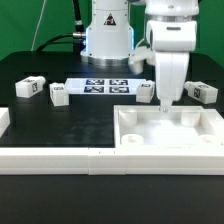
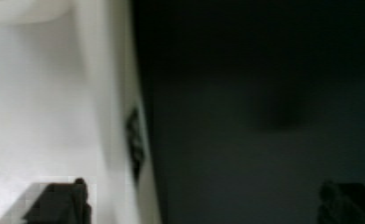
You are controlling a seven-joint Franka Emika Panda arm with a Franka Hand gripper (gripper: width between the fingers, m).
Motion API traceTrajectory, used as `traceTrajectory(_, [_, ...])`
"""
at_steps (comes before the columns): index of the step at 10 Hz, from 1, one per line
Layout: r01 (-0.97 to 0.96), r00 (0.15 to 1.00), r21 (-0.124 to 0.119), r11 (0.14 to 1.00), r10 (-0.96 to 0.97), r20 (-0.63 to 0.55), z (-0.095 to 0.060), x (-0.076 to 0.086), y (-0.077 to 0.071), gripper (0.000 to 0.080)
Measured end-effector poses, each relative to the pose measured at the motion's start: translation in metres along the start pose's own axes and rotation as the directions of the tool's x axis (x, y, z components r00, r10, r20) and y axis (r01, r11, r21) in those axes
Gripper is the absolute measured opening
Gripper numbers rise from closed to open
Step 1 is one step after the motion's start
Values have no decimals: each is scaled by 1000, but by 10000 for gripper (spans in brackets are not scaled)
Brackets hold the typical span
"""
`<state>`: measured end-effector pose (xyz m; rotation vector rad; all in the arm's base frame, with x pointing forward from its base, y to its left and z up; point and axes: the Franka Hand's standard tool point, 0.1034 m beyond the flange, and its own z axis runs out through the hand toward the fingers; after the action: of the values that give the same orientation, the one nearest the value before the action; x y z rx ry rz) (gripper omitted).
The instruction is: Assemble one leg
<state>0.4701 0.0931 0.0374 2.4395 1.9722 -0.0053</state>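
**Operator:** Take me across from the marker board, left side first.

**Spotter:** Well out on the exterior view's left of the marker board (image 1: 105, 86), that thin flat white strip of black-and-white tags, you have the first block (image 1: 28, 88). Nearer the board is the second block (image 1: 58, 95). Both are small, boxy, matte white plastic, and each carries a square tag. They lie apart on the black table (image 1: 60, 125), which looks dull and smooth. Nearer the camera than the board, a long white rail (image 1: 50, 158) with square edges runs across.

**Operator:** And the leg?

**Spotter:** The leg (image 1: 145, 92) lies just past the board's end on the exterior view's right. It is a small white rectangular block with a tagged face showing. Your gripper (image 1: 166, 103) hangs just beside it, on the side away from the board. You cannot tell from here whether they touch.

**Operator:** Is the hand holding anything?

**Spotter:** No. In the wrist view the two dark fingertips (image 2: 54, 203) stand wide apart with nothing clamped. Between them you see a blurred, smooth pale surface and black table.

**Operator:** Beyond that?

**Spotter:** Farther right of the board and nearer the camera sits the tray (image 1: 185, 128), a large white moulded square with raised walls and round corner sockets. The last block (image 1: 200, 92) lies behind it.
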Motion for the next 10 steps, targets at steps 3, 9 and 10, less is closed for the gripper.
traceTrajectory(3, [-89,995,16,996,88,43,-21,17,-15,649])
traceTrajectory(9, [-566,824,21,824,564,50,-13,22,-33,649])
traceTrajectory(10, [-689,725,24,725,686,64,-10,29,-45,649])
